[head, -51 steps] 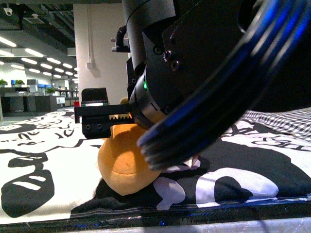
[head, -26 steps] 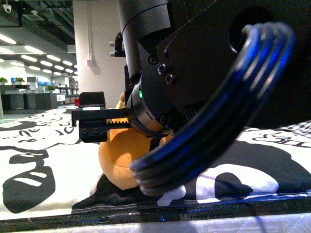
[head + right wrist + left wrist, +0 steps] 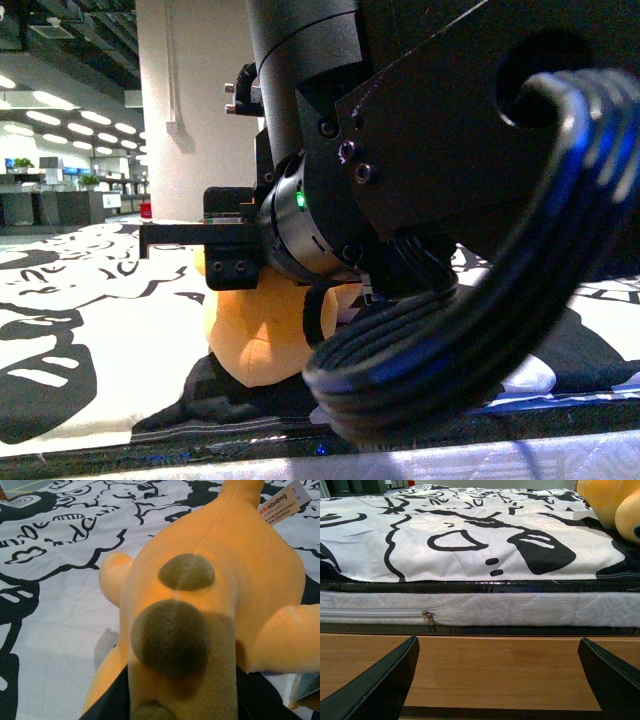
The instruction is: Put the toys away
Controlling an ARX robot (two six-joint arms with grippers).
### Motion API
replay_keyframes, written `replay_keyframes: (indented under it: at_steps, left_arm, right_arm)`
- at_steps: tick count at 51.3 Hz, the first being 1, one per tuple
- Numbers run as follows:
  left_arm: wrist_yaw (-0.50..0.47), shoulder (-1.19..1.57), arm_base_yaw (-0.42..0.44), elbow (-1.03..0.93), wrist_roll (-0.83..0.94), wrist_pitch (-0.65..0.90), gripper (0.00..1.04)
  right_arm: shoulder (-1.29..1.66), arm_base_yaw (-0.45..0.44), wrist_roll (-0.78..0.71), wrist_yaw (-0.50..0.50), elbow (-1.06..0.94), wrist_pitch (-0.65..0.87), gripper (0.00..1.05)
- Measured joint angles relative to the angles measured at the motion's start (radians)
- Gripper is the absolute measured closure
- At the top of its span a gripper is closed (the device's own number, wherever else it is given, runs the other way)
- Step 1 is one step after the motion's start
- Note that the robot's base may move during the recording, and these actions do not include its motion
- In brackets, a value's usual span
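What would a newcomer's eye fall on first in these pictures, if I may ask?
The black right arm with its looped cable bundle fills most of the front view, low over the orange plush toy on the black-and-white patterned sheet. In the right wrist view the toy fills the frame, showing round brown patches and a paper tag.

Front view: black arm housing sat right at the lens, blurred and underexposed; ceiling strip lights clipped behind it. Right wrist: orange-yellow plush animal was sharp, with a soft shadow on the black-and-white printed bedsheet. Left wrist: bright, with sheet sheen near the edge of the white quilted mattress.
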Motion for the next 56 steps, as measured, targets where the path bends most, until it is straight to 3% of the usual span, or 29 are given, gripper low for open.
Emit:
replay_keyframes:
  at_steps: [5,9,37,56]
  left_arm:
    - [0.000,0.000,0.000,0.000,0.000,0.000,0.06]
    - [0.000,0.000,0.000,0.000,0.000,0.000,0.06]
    - [0.000,0.000,0.000,0.000,0.000,0.000,0.06]
    - [0.000,0.000,0.000,0.000,0.000,0.000,0.06]
  right_arm:
    - [-0.034,-0.010,0.008,-0.032,-0.003,-0.021,0.92]
    - [-0.068,-0.025,0.015,-0.067,0.000,-0.042,0.96]
    - [-0.254,-0.215,0.100,-0.204,0.130,-0.113,0.97]
    - [-0.507,-0.414,0.117,-0.451,-0.047,-0.084,0.97]
